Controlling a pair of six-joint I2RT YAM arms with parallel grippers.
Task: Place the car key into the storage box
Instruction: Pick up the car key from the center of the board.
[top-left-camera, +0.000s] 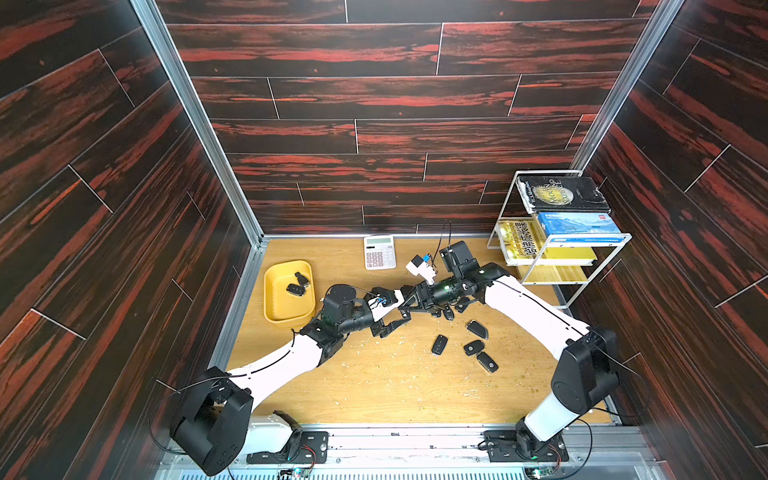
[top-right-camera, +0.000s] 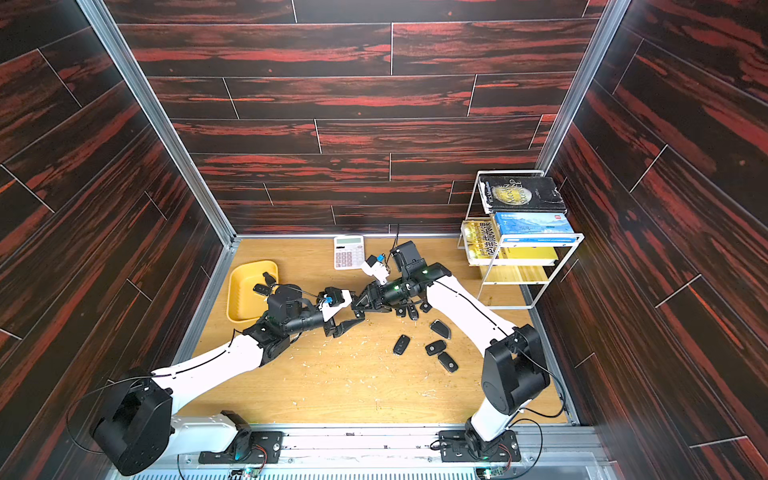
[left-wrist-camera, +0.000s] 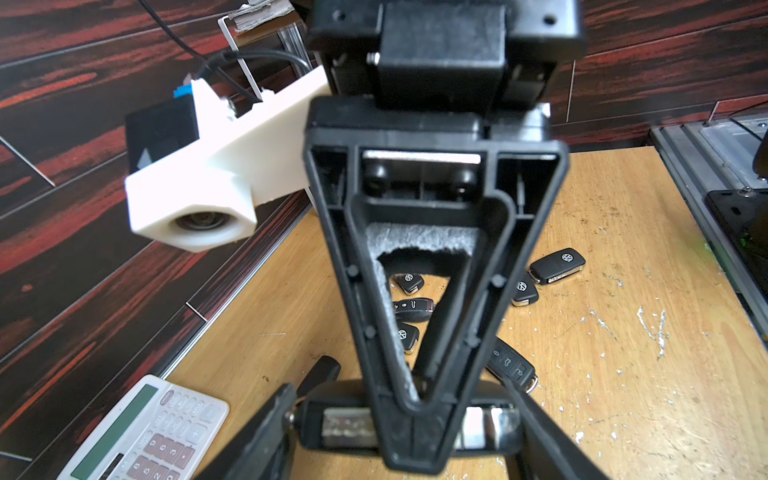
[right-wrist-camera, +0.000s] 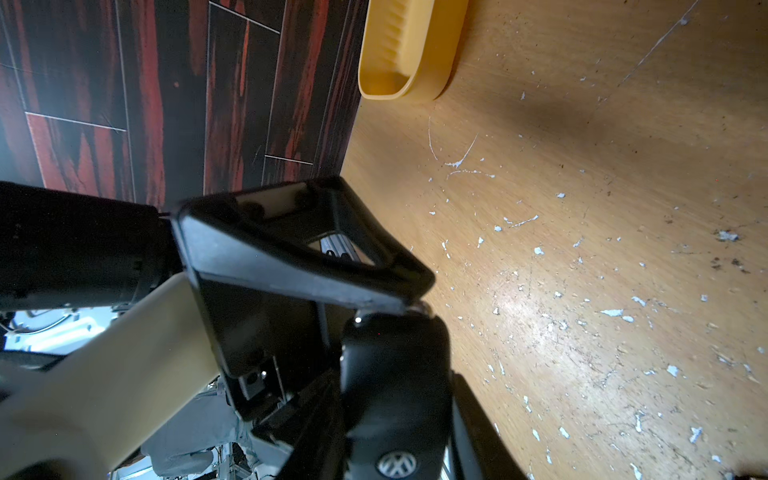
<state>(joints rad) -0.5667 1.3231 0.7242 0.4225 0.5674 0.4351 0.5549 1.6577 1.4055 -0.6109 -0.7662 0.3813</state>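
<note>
Black VW car key (right-wrist-camera: 395, 374) looks lifted clear of the table (top-left-camera: 374, 386), pinched at its logo end by the right gripper (top-left-camera: 403, 308), jaws narrow and clamped on it. Location: mid-table, right of the storage box (top-left-camera: 269, 299), on the near side of the calculator (top-left-camera: 379, 252). In both top views the two grippers hide most of it.

Left gripper (top-left-camera: 395, 326) is nose to nose with the right one. Its jaws stand wide, one finger on each side of the key in the left wrist view. Can't tell whether the pads touch it; I see no firm clamp.

My read: this is the hand-off step, right to left. That fits, since the box sits at the left wall, on the left arm's side. The key isn't in the box yet.

Next move, as I'd call it:
- Left has to pinch down square on the key before right lets go, or the key drops.
- The shell looks smooth and rounded, so slip or twist in the grip is the risk.
- Then carry it left, clear the rim and release low.

Around it:
- Two keys (top-left-camera: 296, 289) already lie in the box.
- Loose keys (top-left-camera: 473, 347) are scattered on the right half of the table, some just under the right wrist.
- Book rack (top-left-camera: 552, 283) is far right, well apart and not in play.
</note>
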